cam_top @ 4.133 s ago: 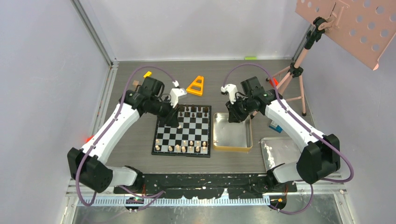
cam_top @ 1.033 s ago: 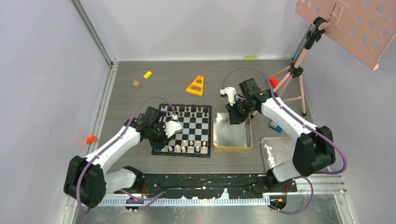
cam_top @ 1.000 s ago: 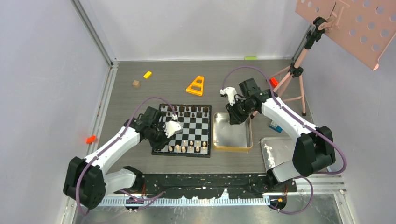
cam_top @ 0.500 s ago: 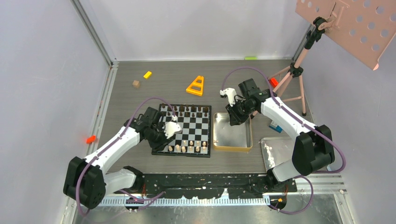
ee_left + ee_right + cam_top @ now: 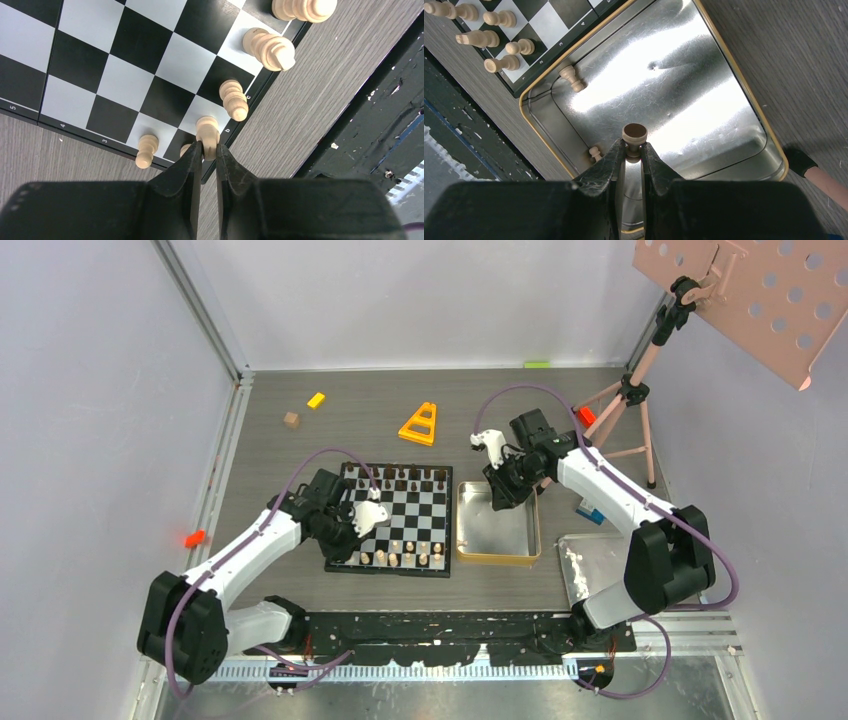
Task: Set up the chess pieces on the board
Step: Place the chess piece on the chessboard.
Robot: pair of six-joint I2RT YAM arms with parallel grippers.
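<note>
The right gripper point(image 5: 634, 145) pinches a pale piece point(image 5: 634, 133) above the gold tin point(image 5: 704, 65). The board point(image 5: 405, 515) lies just beside the tin, to the left, so this piece must probably travel left. The left gripper point(image 5: 208, 146) is closed narrowly on a corner piece point(image 5: 207, 129) at the board's near-left corner.

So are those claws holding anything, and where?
Right gripper pinches a round-ended piece by its stem, over the gold tin. Left gripper pinches the top of a pale piece at the board's edge.

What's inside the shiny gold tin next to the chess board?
In the gold metal tin sit two pale wooden chess pieces. The right end effector grips a third piece over it, hiding the floor beneath.
</note>
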